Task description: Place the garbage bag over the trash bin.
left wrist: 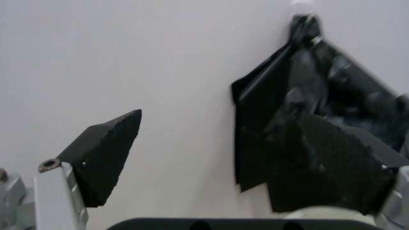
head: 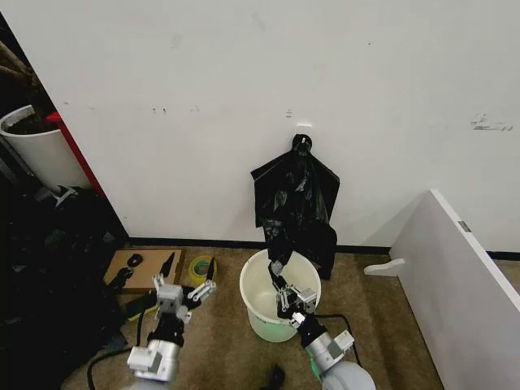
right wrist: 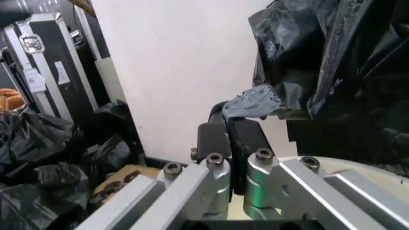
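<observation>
The garbage bag (head: 286, 213), glossy and crinkled, hangs down the wall above the trash bin (head: 258, 302), a round white bucket on the floor. My right gripper (head: 283, 295) is over the bin's mouth, shut on the bag's lowest corner. In the right wrist view the right gripper (right wrist: 231, 120) has a crumpled tip of the garbage bag (right wrist: 255, 102) pinched at its fingertips, with the trash bin's rim (right wrist: 364, 167) just below. My left gripper (head: 188, 275) stands open to the left of the bin, holding nothing. From the left wrist, the left gripper (left wrist: 217, 158) faces the garbage bag (left wrist: 281, 96) on the wall.
The garbage bag hangs by its knotted top from a wall hook (head: 302, 130). A cardboard box (head: 145, 268) and a tape roll (head: 201, 268) lie left of the bin. A plant pot (head: 36, 150) and dark bags stand far left. A white panel (head: 463, 276) leans at right.
</observation>
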Controlling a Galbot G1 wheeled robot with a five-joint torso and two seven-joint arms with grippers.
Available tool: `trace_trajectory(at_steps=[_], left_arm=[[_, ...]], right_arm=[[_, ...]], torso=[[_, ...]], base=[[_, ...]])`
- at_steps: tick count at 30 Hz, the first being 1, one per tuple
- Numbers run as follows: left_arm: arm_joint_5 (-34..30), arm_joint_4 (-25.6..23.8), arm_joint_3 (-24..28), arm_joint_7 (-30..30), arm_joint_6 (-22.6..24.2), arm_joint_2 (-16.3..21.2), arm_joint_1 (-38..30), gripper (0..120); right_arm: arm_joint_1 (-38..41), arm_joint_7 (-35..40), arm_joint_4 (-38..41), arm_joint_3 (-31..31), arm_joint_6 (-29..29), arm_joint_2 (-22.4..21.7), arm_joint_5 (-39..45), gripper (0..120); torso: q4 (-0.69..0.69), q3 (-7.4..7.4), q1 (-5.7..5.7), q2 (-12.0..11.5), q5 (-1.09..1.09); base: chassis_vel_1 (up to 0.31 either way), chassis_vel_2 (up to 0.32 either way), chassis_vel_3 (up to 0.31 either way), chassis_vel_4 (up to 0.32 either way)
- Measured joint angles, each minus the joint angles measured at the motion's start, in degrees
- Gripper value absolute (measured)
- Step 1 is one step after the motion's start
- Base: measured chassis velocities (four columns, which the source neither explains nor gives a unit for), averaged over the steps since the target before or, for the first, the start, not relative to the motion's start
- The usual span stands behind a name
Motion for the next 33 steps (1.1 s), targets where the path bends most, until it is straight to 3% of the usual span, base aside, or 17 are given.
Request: trace_trajectory(at_steps=[6,8,14,17,22,23,26,29,33], left_arm=[[-11.36,-2.86,3.07,2.32,4.29,14.82,-8.50,98],[-13.05,-3.11,3.96,2.64,4.96,16.62,-10.31,98],[-19.35,-0.02,16.95,3.00,8.22,26.53,-27.23,98],[-20.07,1.43,20.81,2.80,9.15,28.53,-32.94,98],[-24.09,2.62,30.68,1.19,16.35,33.50,-48.11,98],[-24.09,2.62,30.68,1.19,16.35,33.50,-48.11,98],[-27.33,3.18,38.56,0.72,19.82,35.47,-56.86,97],[-30.01,4.43,44.37,1.46,22.13,35.90,-62.96,97],[-33.76,5.55,48.46,2.06,25.53,35.15,-68.14,97]], right_arm=[[1.11,0.62,-0.46,-0.86,-0.01,1.00,-1.65,0],[1.19,0.70,-0.51,-0.84,-0.01,1.13,-1.81,0],[1.65,0.97,-0.79,-0.35,0.08,1.98,-2.78,0],[1.89,1.03,-0.91,-0.08,0.22,2.26,-3.29,0],[2.42,1.23,-1.31,0.24,0.68,2.82,-4.36,0],[2.42,1.23,-1.31,0.24,0.68,2.82,-4.36,0],[2.52,1.34,-1.42,0.24,0.84,3.03,-4.62,0],[2.39,1.35,-1.42,0.25,1.03,3.25,-4.79,0],[2.07,1.36,-1.36,0.42,1.24,3.24,-4.92,0]], torso=[[0.02,0.00,0.00,0.00,0.01],[0.00,0.00,0.00,0.00,0.00],[0.00,0.00,0.00,0.00,-0.01],[-0.01,0.00,0.00,0.00,0.00],[0.00,0.00,0.00,0.00,0.00],[0.00,0.00,0.00,0.00,0.00],[0.00,0.00,0.00,0.00,0.01],[0.00,0.00,0.00,0.00,0.00],[0.02,0.00,0.00,-0.01,0.00]], base=[[0.000,0.000,0.000,0.000],[0.000,0.000,0.000,0.000],[0.000,0.000,0.000,0.000],[0.000,0.000,0.000,0.000],[0.000,0.000,0.000,0.000],[0.000,0.000,0.000,0.000],[0.000,0.000,0.000,0.000],[0.000,0.000,0.000,0.000],[0.000,0.000,0.000,0.000]])
